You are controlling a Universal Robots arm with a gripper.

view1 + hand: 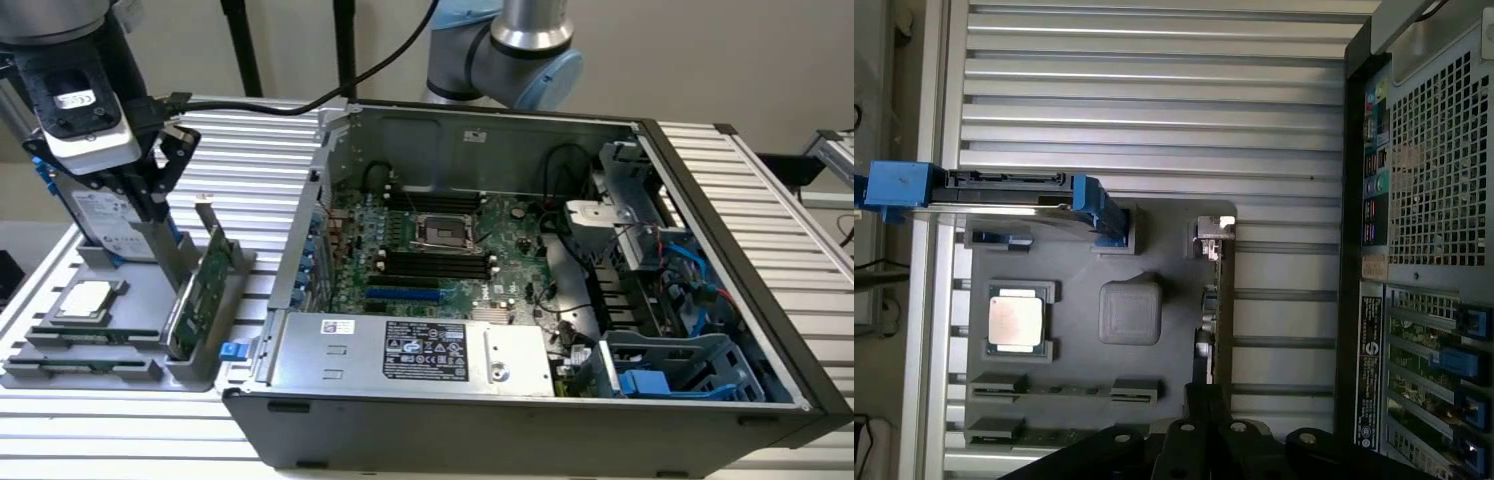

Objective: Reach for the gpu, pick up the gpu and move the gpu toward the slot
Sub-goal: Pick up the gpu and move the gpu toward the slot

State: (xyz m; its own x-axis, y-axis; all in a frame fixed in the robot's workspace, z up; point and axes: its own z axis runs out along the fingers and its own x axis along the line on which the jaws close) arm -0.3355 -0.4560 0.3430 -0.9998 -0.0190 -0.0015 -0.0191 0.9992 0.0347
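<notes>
Exterior oblique overview; wrist overhead; both show tray (1079,350).

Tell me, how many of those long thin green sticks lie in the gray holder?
2. One stick lies beside the square silver chip; the other stick lies parallel, at the gray holder's outer edge.

Matt green gpu (198,295), ribbed metal table (781,190)

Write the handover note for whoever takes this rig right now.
Pincer: hanging over the gray parts holder, close to the gpu.
Gpu: standing on edge in the holder, not lifted, beside the open computer case.
Done: the reach, nearly.
Left: the grasp, the lift, and the move toward the slot on the motherboard.
</notes>
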